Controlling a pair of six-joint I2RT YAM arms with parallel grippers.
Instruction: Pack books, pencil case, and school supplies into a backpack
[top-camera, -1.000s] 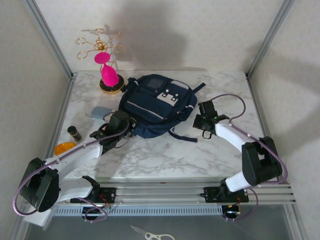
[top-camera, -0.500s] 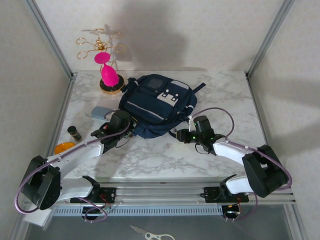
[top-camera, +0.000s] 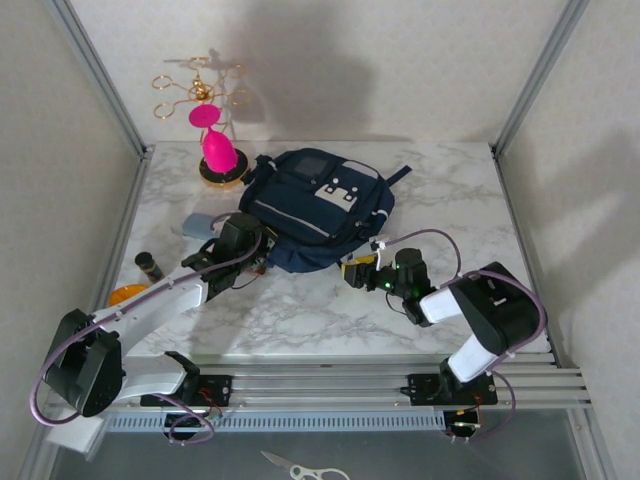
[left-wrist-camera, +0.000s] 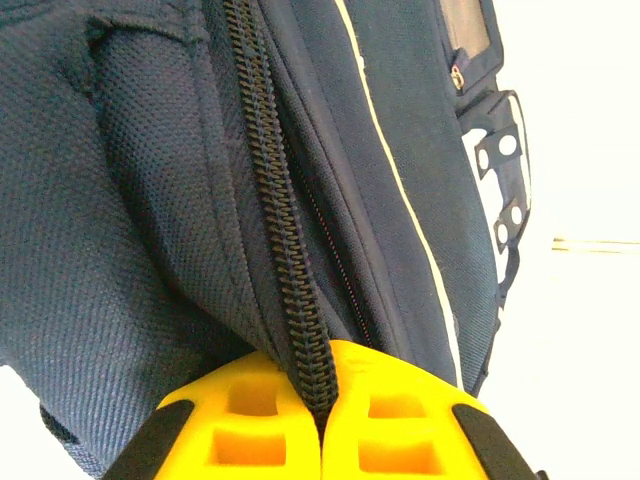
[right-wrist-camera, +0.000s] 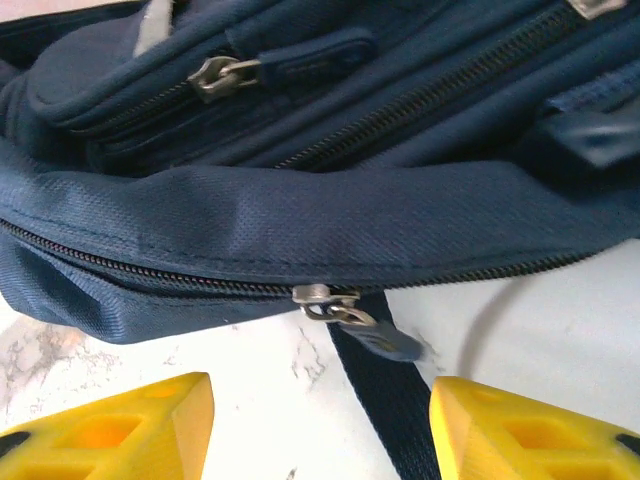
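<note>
Over to the navy backpack (top-camera: 318, 200): lying flat on the marble table (top-camera: 300, 315), back of centre, grey-white patches up. At its near-left corner, the left hand (top-camera: 258, 252), tight against the fabric. Seen from the left wrist: clenched, yellow fingers (left-wrist-camera: 240, 420) pressed together on the zipper track (left-wrist-camera: 285, 250), pinching that black coil and the seam under it. Runs away up the side of the bag, beside a white trim stripe (left-wrist-camera: 402, 200).

Across to the right hand (top-camera: 352, 270), low over the table just off the bag's near edge. Released and spread wide: one yellow finger (right-wrist-camera: 105, 430) at the left, its partner at the right, with bare marble and a dark strap (right-wrist-camera: 385, 400) in the gap. Just ahead of the fingers and not touching them, a metal zipper pull (right-wrist-camera: 335, 306), hanging off the long zipper line along the bag's bottom edge. Higher up, a second pull (right-wrist-camera: 215, 75) on a front pocket.

Left of the bag, the grey-blue pencil case (top-camera: 200, 224), out on the table and partly hidden by the left arm. Nearer the left edge, a small dark cylinder (top-camera: 149, 266) and the orange piece (top-camera: 128, 296), well apart from the bag. In the back-left corner, a pink ornament on a gold stand (top-camera: 218, 152).
</note>
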